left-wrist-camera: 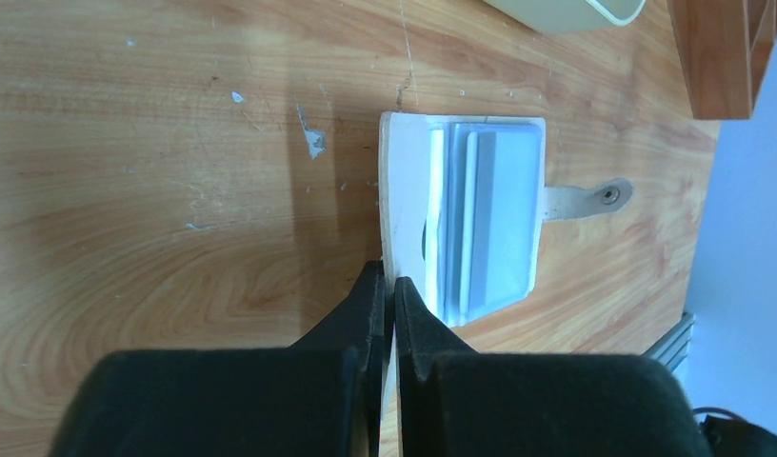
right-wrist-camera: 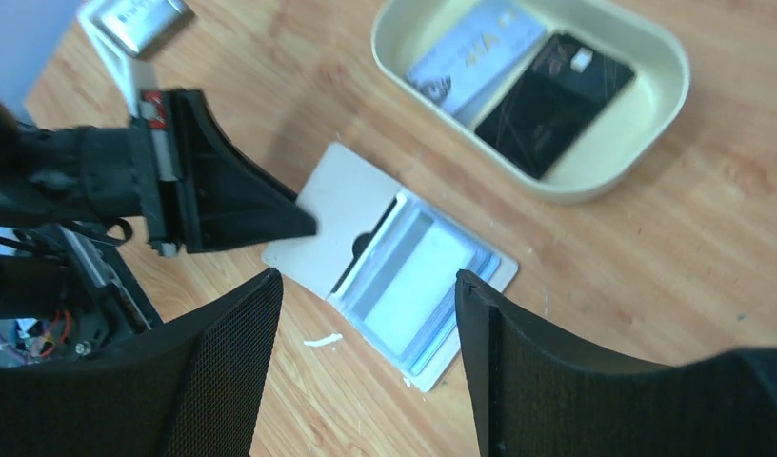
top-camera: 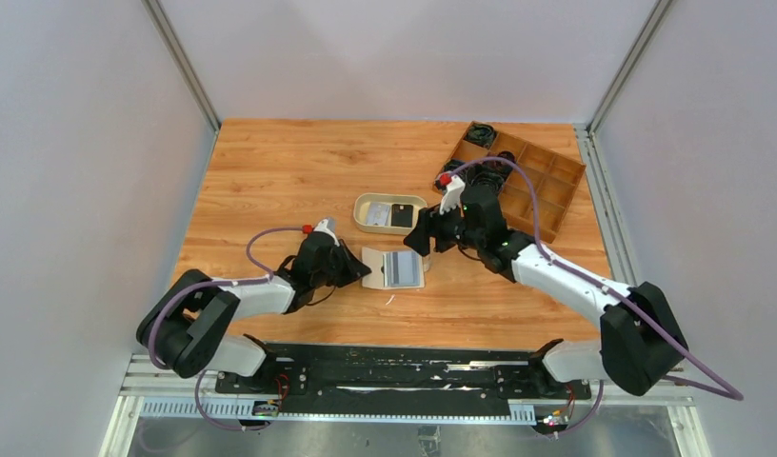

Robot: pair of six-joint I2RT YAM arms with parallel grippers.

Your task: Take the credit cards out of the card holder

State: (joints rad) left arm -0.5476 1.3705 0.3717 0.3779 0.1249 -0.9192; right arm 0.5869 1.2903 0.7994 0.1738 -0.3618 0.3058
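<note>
The cream card holder (top-camera: pixel 377 269) lies open on the table, with pale blue credit cards (top-camera: pixel 402 268) in its right leaf. My left gripper (top-camera: pixel 361 269) is shut on the holder's left edge; in the left wrist view (left-wrist-camera: pixel 392 290) the fingers pinch the cream leaf (left-wrist-camera: pixel 404 190) beside the cards (left-wrist-camera: pixel 494 219). My right gripper (top-camera: pixel 425 233) is open and empty, above and to the right of the holder. In the right wrist view the holder (right-wrist-camera: pixel 329 217) and cards (right-wrist-camera: pixel 413 281) lie below between its fingers (right-wrist-camera: pixel 370 295).
An oval beige dish (top-camera: pixel 366 205) behind the holder holds a pale card (right-wrist-camera: pixel 475 52) and a black card (right-wrist-camera: pixel 551 100). A brown wooden compartment tray (top-camera: pixel 542 181) stands at the back right. A white scrap (right-wrist-camera: pixel 320 339) lies near the holder.
</note>
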